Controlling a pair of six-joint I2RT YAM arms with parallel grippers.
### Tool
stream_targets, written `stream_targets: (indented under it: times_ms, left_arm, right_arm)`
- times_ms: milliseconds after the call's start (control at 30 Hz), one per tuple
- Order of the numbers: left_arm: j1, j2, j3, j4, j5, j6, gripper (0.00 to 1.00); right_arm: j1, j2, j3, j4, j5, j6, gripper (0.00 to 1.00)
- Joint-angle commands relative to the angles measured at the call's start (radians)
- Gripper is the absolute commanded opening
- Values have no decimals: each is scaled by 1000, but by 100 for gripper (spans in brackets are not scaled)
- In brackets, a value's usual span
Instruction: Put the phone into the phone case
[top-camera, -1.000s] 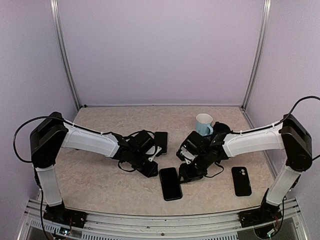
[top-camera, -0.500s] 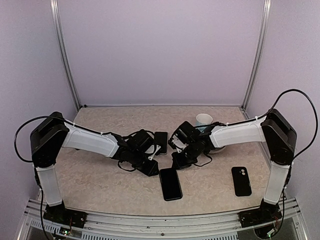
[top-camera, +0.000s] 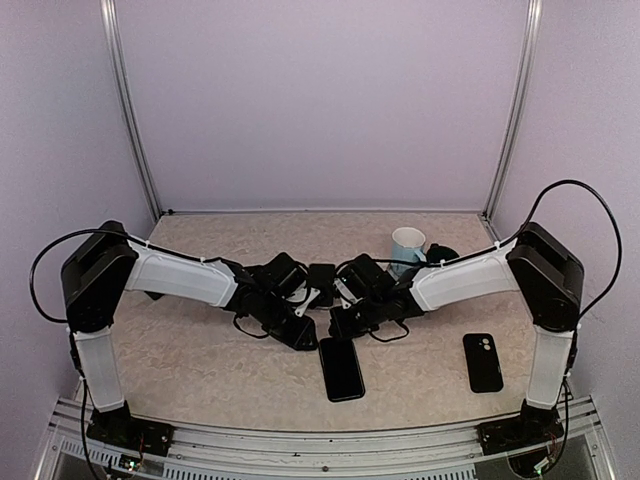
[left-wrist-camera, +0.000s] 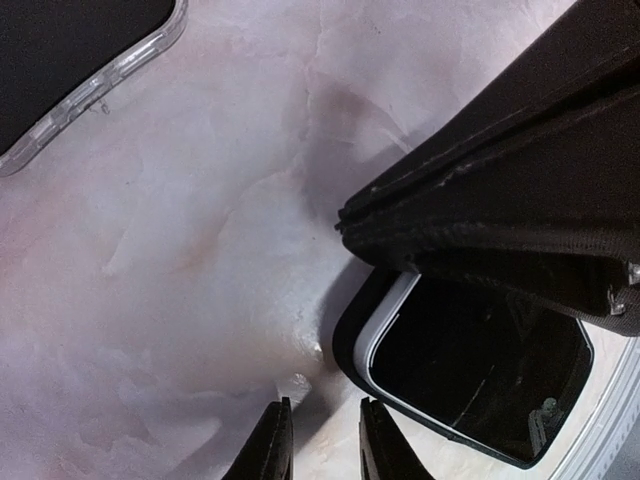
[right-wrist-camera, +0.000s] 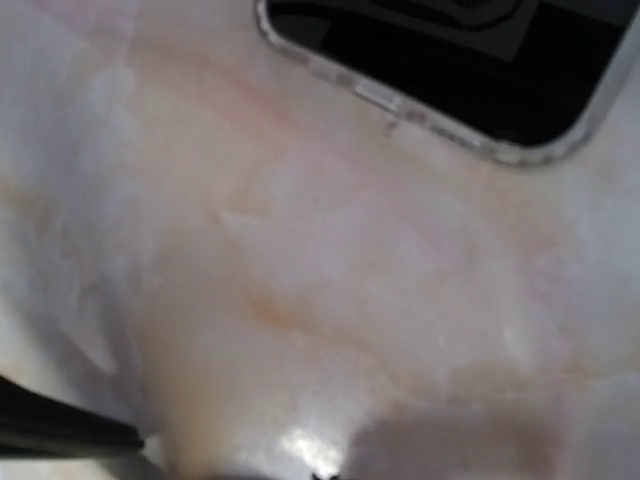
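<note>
The black phone (top-camera: 341, 368) lies flat on the table near the front middle. Its top corner (left-wrist-camera: 470, 390) shows in the left wrist view, just right of my left gripper (left-wrist-camera: 325, 445). That gripper (top-camera: 303, 338) is low over the table, its jaws a narrow gap apart with nothing between them. The clear-rimmed phone case (top-camera: 322, 283) lies further back, between the two arms, and is also seen as the case (left-wrist-camera: 90, 60) and the case (right-wrist-camera: 450, 70). My right gripper (top-camera: 338, 322) is shut on nothing, close above the table between case and phone.
A pale blue mug (top-camera: 407, 247) stands behind the right arm. A second dark phone-shaped item with camera lenses (top-camera: 483, 362) lies at the right front. Metal frame posts and purple walls enclose the table. The two grippers are very close together.
My right arm swung left and back from beside the phone to the gap by the case, and its jaws shut. The left arm hardly moved; its jaws parted slightly.
</note>
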Motion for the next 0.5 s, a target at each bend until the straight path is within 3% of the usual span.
stream_targets:
  times_ms: [0,100,233,267,467]
  left_arm:
    - [1,-22,36,-39,50,29,25]
    - [5,4,36,-27,49,12,25]
    - [33,-19,14,-3,27,-16,25]
    - [44,-32,0,11,20,-29,25]
    - [78,-148,-54,55,-91,-67,30]
  right_arm:
    - [44,51,-158,-296,-110,2,0]
    - [10,8,-156,-298,-106,-11,0]
    - [-22,-16,-28,-362,-31,-53,0]
    - [-23,-28,20,-382,-7,-59,5]
    - [25,-53,266,-577,217,-8,61]
